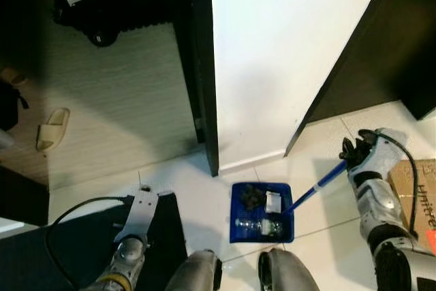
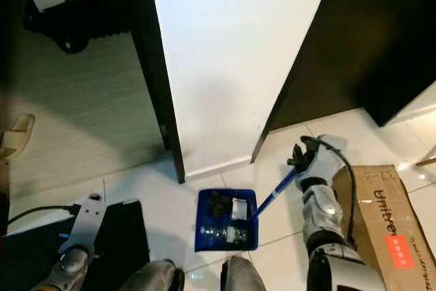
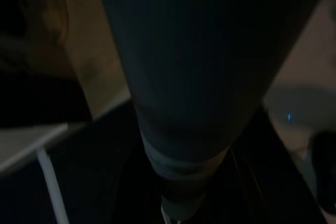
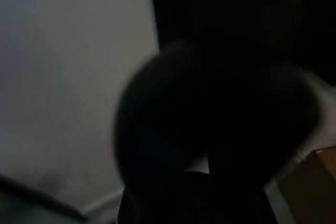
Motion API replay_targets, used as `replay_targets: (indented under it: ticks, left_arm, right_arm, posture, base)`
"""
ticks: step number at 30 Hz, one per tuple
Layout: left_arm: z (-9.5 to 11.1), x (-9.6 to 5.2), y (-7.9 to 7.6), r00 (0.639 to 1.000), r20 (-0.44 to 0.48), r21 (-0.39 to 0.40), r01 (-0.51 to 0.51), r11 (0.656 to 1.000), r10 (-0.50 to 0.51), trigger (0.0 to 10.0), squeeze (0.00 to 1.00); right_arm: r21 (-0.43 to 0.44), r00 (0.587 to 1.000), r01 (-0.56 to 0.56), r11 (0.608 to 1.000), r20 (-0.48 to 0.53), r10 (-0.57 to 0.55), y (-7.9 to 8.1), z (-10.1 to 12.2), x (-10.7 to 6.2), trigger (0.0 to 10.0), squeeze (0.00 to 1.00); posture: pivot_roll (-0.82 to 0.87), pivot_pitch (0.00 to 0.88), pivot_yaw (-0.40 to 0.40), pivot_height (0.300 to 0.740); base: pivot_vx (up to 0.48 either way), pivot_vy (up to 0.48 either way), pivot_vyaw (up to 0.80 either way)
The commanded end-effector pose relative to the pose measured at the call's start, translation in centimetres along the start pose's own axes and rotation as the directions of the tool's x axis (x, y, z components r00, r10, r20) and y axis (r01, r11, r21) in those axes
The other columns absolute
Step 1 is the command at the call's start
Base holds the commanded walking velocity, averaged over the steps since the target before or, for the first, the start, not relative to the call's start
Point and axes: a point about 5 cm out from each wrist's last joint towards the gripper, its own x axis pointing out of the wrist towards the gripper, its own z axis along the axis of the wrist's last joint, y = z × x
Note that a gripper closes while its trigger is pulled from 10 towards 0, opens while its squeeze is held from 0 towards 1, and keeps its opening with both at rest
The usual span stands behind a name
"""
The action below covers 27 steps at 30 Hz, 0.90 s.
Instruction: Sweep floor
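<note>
A blue dustpan [image 1: 235,217] lies on the white tile floor just in front of my feet. It holds a black crumpled lump [image 1: 252,197], a white scrap [image 1: 273,202] and a clear plastic bottle [image 1: 259,225]. Its blue handle [image 1: 319,184] slants up to the right into my right gripper [image 1: 357,148], which is shut on the handle's top end. My left arm [image 1: 133,226] hangs low at the left over a black mat [image 1: 82,247]. The left wrist view is very dark, with a blurred grey cone-like shape [image 3: 194,77] close to the lens.
A white wall end [image 1: 286,52] with dark door frames [image 1: 203,66] stands straight ahead. A room with striped flooring and a beige slipper [image 1: 53,128] opens at the left. A cardboard box [image 2: 383,216] lies by my right arm. A black cable [image 1: 68,212] loops beside the mat.
</note>
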Motion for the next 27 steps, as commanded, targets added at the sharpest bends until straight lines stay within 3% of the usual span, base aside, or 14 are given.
replay_targets:
  ticks: [1,3,4,5,6,7,12,13,14,15,16,19,22,27]
  left_arm:
    - [0.2,-0.1,0.0,0.999,0.037,0.021,0.028,0.999,-0.029,10.0,0.0]
    - [0.9,0.2,0.2,0.995,0.072,0.013,0.063,0.998,-0.064,10.0,0.0]
    - [4.9,1.6,2.0,0.976,0.196,0.008,0.099,0.995,-0.099,10.0,0.0]
    - [4.9,1.6,2.0,0.976,0.196,0.008,0.099,0.995,-0.099,10.0,0.0]
    - [7.6,2.3,3.3,0.958,0.267,0.01,0.104,0.995,-0.103,10.0,0.0]
    - [12.3,2.7,3.3,0.906,0.39,0.004,0.174,0.985,-0.162,10.0,0.0]
    - [14.9,2.4,2.2,0.868,0.466,-0.029,0.211,0.977,-0.174,10.0,0.0]
    - [15.4,2.4,2.0,0.862,0.481,-0.058,0.213,0.975,-0.16,10.0,0.0]
    - [16.0,2.3,1.9,0.854,0.499,-0.091,0.217,0.972,-0.144,10.0,0.0]
    - [16.0,2.3,1.9,0.854,0.499,-0.091,0.217,0.972,-0.144,10.0,0.0]
    - [16.5,2.3,1.8,0.847,0.516,-0.12,0.217,0.969,-0.126,10.0,0.0]
    - [17.3,2.2,2.0,0.837,0.537,-0.143,0.215,0.966,-0.107,10.0,0.0]
    - [17.4,2.4,2.7,0.848,0.521,-0.154,0.203,0.967,-0.095,10.0,0.0]
    - [16.5,2.4,3.1,0.861,0.503,-0.138,0.173,0.975,-0.081,10.0,0.0]
  right_arm:
    - [0.074,0.998,0.039,0.996,0.055,-0.043,-0.6,1.4,0.5,0.0,0.0]
    - [0.105,0.996,0.053,0.993,0.06,-0.059,-0.8,1.6,0.6,0.0,0.0]
    - [0.13,0.996,0.061,0.99,0.059,-0.069,-1.0,1.7,0.7,0.0,0.0]
    - [0.13,0.996,0.061,0.99,0.059,-0.069,-1.0,1.7,0.7,0.0,0.0]
    - [0.134,0.996,0.061,0.989,0.057,-0.07,-1.0,1.7,0.7,0.0,0.0]
    - [0.144,0.997,0.054,0.988,0.039,-0.06,-0.9,1.2,0.5,0.0,0.0]
    - [0.16,0.998,0.05,0.986,0.022,-0.055,-0.6,0.4,0.0,0.0,0.0]
    - [0.162,0.998,0.049,0.986,0.023,-0.053,-0.6,0.1,-0.2,2.0,0.0]
    - [0.172,0.998,0.046,0.984,0.022,-0.051,-0.4,-0.1,-0.4,7.7,0.0]
    - [0.172,0.998,0.046,0.984,0.022,-0.051,-0.4,-0.1,-0.4,7.7,0.0]
    - [0.176,0.999,0.041,0.984,0.019,-0.045,-0.3,-0.4,-0.5,10.0,0.0]
    - [0.167,1.0,0.02,0.986,0.013,-0.022,0.2,-0.6,-0.6,10.0,0.0]
    - [0.153,1.0,-0.009,0.988,0.016,0.006,0.4,-0.4,-0.5,10.0,0.0]
    - [0.092,1.0,-0.02,0.996,0.001,0.02,-0.4,0.1,-0.4,10.0,0.0]
  posture:
    - [0.02,0.016,-0.005,0.74]
    - [0.01,0.01,0.007,0.74]
    - [0.0,0.0,0.021,0.74]
    - [0.0,0.0,0.021,0.74]
    - [0.0,0.0,0.021,0.74]
    - [-0.02,0.0,0.042,0.74]
    - [-0.04,0.0,0.054,0.74]
    - [-0.04,0.0,0.054,0.74]
    - [-0.04,0.0,0.055,0.74]
    - [-0.04,0.0,0.055,0.74]
    - [-0.04,0.0,0.054,0.74]
    - [-0.04,0.0,0.051,0.74]
    - [-0.04,0.0,0.03,0.74]
    - [-0.04,0.0,0.002,0.74]
  base:
    - [0.0,0.0,0.0]
    - [0.0,0.0,0.0]
    - [0.0,0.0,0.0]
    - [0.0,0.0,0.0]
    - [0.0,0.0,0.0]
    - [0.0,0.0,0.0]
    - [0.0,0.0,0.0]
    - [0.0,0.0,0.0]
    - [0.0,0.0,0.0]
    - [0.0,0.0,0.0]
    - [0.0,0.0,0.0]
    - [0.0,0.0,0.0]
    - [0.0,0.0,0.0]
    - [0.0,0.0,0.0]
